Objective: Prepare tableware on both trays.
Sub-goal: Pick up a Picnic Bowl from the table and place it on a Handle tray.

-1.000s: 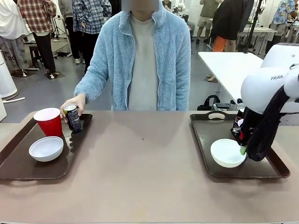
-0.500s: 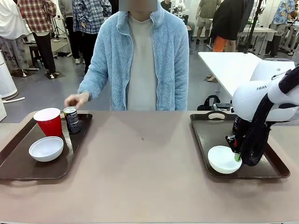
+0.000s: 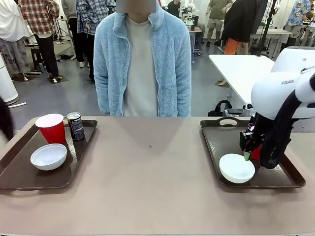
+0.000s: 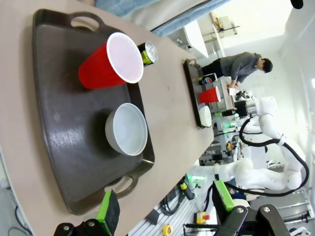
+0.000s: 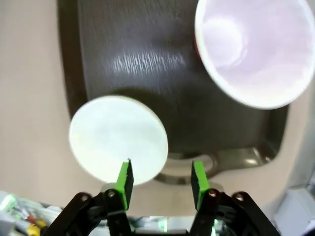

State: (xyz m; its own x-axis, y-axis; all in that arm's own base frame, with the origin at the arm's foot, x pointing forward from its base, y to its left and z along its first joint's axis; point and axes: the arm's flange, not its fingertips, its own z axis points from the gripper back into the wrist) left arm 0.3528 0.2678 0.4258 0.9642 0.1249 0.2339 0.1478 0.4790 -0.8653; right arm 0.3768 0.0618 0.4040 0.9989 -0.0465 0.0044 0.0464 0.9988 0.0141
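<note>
- Since the earlier frame the person [image 3: 142, 64] has drawn the arm back from the can [image 3: 76, 126], and the right hand [image 5: 160, 179] has opened at the right bowl [image 3: 236, 168].
- That hand hangs part-open and empty, likely having just released the bowl on the right tray [image 3: 214, 142] beside a red cup [image 5: 256, 46].
- The left tray [image 3: 19, 172] holds a cup [image 3: 51, 129], a bowl [image 3: 48, 157] and the can; the left hand [image 4: 165, 209] is wide, empty.

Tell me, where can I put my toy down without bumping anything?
The table is bare in the middle, between the left tray and the right tray. The left tray's near end, past its bowl, is free too. Its far end is crowded with a cup and can. The right gripper hangs over the right tray.
</note>
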